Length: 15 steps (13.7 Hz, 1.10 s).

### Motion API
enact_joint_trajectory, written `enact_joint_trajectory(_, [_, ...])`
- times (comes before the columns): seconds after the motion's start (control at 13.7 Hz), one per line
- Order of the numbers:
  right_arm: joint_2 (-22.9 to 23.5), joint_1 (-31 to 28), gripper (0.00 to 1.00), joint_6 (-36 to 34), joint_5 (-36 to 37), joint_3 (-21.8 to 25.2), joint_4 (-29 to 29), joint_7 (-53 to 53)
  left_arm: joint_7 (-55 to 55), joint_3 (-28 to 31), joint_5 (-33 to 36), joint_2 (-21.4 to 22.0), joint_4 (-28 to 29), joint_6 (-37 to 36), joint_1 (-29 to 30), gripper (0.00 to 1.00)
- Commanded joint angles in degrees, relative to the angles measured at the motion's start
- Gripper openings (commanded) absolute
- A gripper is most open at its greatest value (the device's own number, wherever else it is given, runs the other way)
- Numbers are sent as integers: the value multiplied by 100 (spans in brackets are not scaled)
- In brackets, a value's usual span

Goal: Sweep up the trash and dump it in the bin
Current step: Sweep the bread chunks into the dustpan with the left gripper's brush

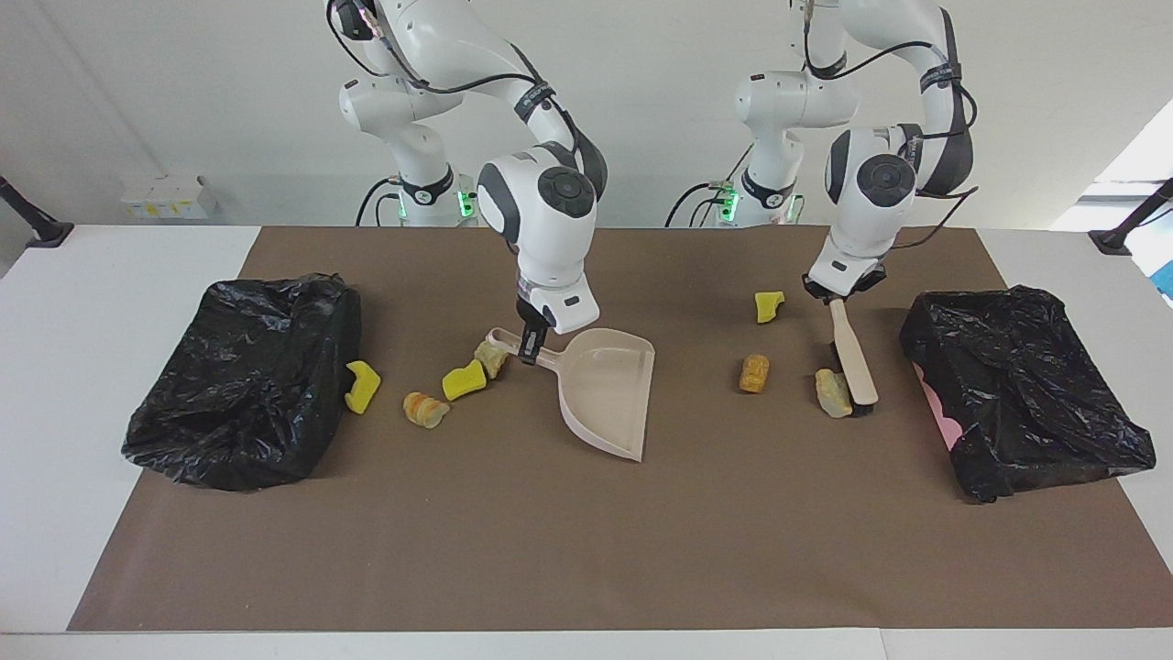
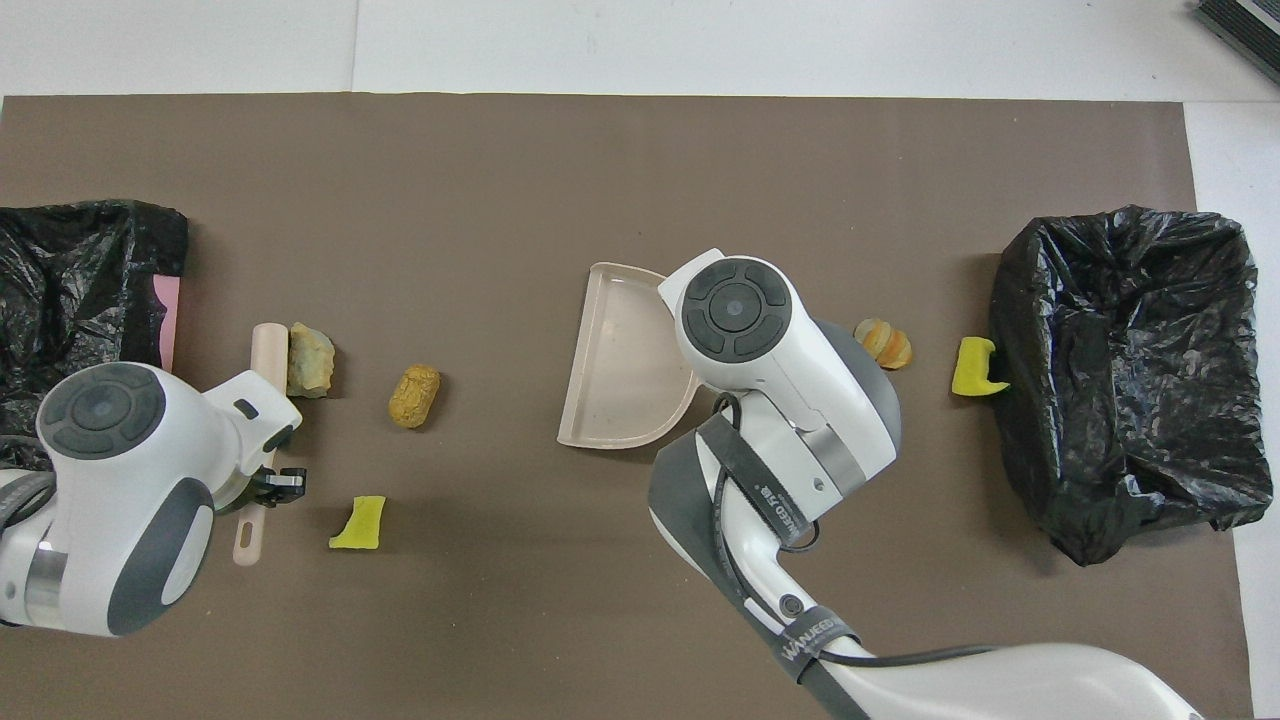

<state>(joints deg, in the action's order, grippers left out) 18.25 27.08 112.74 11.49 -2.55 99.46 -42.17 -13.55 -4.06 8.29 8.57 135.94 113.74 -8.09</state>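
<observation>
A white counter (image 1: 110, 385) carried a brown mat (image 1: 586, 550) filling most of the frame; a pale wall (image 1: 183, 92) ran across the top. Black-bagged bins sat at mid-left (image 1: 243, 376) and mid-right (image 1: 1026, 385). At centre, the right gripper (image 1: 529, 351) had its jaws clenched on the beige dustpan (image 1: 609, 390) handle. At upper right, the left gripper (image 1: 836, 295) gripped the brush (image 1: 854, 357) handle. The trash lay scattered: yellow and tan pieces (image 1: 465, 379) left of centre, an orange-brown lump (image 1: 753, 373) and a beige chunk (image 1: 832, 392), touching the brush, right of centre.
</observation>
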Motion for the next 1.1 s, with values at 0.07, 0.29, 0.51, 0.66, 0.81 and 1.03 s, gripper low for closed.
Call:
enact_joint_trajectory(0.07, [-182, -45, 0, 152, 143, -52, 232, -247, -235, 46, -597, 241, 82, -335, -675, 0])
enact_joint_trajectory(0.29, [-190, -10, 0, 125, 152, -44, 232, -257, -490, 46, -1231, 242, 64, -300, -922, 0])
enact_joint_trajectory(0.51, [-173, 69, 0, 99, 407, -52, 240, -257, -491, 37, -1751, 215, 29, -238, -1079, 0])
enact_joint_trajectory(0.66, [-173, 96, 0, 73, 425, -52, 232, -257, -717, 37, -2066, 198, 29, -177, -1115, 0])
enact_joint_trajectory(0.81, [-173, 96, 0, 73, 425, -52, 232, -257, -851, 37, -2260, 75, 12, 76, -1377, 0])
enact_joint_trajectory(1.03, [-173, 87, 0, 81, 425, -52, 232, -257, -737, 28, -2560, -31, -85, 464, -1790, 0])
